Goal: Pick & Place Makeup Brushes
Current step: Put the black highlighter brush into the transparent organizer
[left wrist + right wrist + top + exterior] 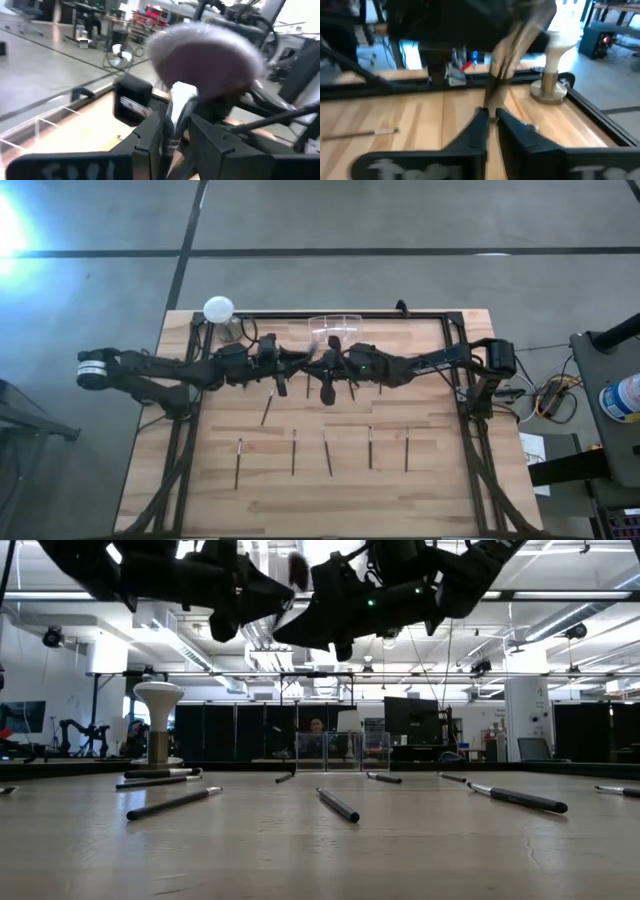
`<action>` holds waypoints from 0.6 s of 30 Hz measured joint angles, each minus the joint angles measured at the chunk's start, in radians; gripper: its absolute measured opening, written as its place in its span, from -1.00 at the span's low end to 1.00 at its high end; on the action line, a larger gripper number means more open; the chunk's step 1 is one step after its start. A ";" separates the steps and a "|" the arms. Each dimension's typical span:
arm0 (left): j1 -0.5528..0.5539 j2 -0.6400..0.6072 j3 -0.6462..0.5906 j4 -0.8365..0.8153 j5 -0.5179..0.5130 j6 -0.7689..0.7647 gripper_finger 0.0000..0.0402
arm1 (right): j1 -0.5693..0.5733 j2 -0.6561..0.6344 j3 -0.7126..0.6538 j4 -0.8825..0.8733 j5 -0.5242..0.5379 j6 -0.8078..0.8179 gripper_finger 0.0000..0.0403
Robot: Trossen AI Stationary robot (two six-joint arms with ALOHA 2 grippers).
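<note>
Clear container (334,328) contents unreadable; left gripper (175,131) part open around fluffy brush (205,55), right gripper (491,120) clamps the same brush's handle.

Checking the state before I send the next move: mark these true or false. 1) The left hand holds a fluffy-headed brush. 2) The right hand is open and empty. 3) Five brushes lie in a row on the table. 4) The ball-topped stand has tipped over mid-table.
1) False: the left hand is still part open around a fluffy-headed brush.
2) False: the right hand is shut on the handle of that same brush.
3) True: the row of five brushes lies across the table, with a sixth brush lying apart.
4) False: the ball-topped stand stands upright at a corner on the left arm's side.
</note>
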 joint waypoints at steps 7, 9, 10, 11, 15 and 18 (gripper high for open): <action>0.000 -0.002 0.028 -0.046 0.003 0.070 -0.53 | 0.005 0.002 0.022 -0.062 0.025 -0.013 -0.97; 0.002 -0.003 0.018 -0.060 0.003 0.072 -0.56 | 0.005 0.003 0.019 -0.058 0.025 -0.013 -0.97; 0.002 -0.003 0.017 -0.081 0.002 0.072 -0.59 | 0.007 0.003 0.016 -0.059 0.025 -0.013 -0.97; 0.002 -0.003 0.014 -0.097 0.002 0.072 -0.63 | 0.008 0.002 0.014 -0.057 0.024 -0.014 -0.97; 0.001 -0.026 0.006 -0.183 0.003 0.079 -0.82 | 0.007 -0.005 0.001 -0.080 0.022 -0.029 -0.97; 0.002 -0.063 0.004 -0.296 0.003 0.075 -0.97 | 0.006 -0.027 -0.005 -0.136 0.025 -0.038 -0.96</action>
